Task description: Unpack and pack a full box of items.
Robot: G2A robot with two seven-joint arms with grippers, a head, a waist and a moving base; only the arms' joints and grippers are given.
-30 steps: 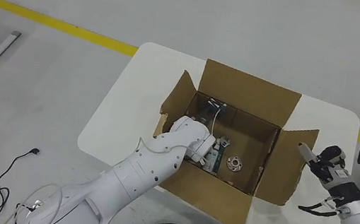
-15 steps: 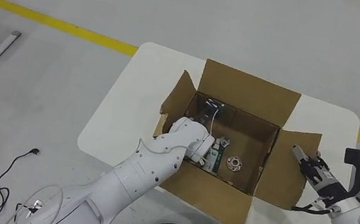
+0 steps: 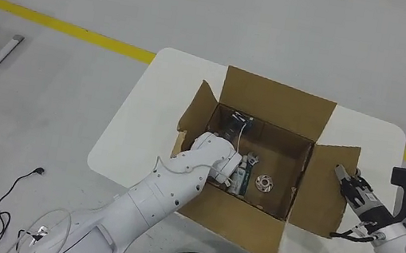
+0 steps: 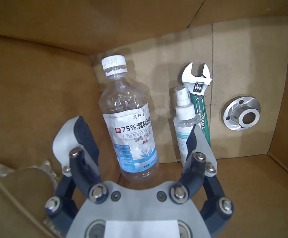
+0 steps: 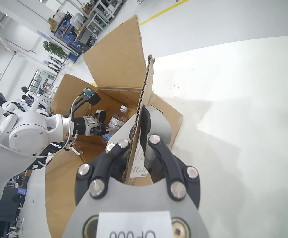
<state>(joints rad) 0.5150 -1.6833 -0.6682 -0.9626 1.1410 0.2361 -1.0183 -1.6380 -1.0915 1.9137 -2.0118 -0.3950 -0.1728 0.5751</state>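
You had the left gripper (image 4: pixel 137 135) down inside the box (image 4: pixel 45 78), close to its near wall. Its jaws stood wide open, one finger on each side of the clear bottle (image 4: pixel 126 117). Neither pad looked to be touching the bottle. The bottle lay on the box floor along the side wall, with its white cap pointing away from the wrist.

Just beside it lay the small spray bottle (image 4: pixel 185 110), running the same way. The green-handled wrench (image 4: pixel 198 90) was pressed against the spray bottle's far side, and its open head reached past the nozzle. The metal flange (image 4: pixel 241 112) sat flat on the cardboard a little apart from the wrench, bore up.

On the other side, your right gripper (image 5: pixel 137 129) was outside the box and closed on the flap (image 5: pixel 144 90) at that end. The corrugated edge ran between its fingers, and the flap was folded outward, nearly level.

In the top view the box (image 3: pixel 275 106) stood open on the white table (image 3: pixel 152 118). The left gripper (image 3: pixel 237 173) was in its near left part, and the right gripper (image 3: pixel 347 181) was at the folded-out flap (image 3: pixel 322 187). The far flap leaned back over the table. Beyond the table, a yellow line (image 3: pixel 58 25) crossed the grey floor.
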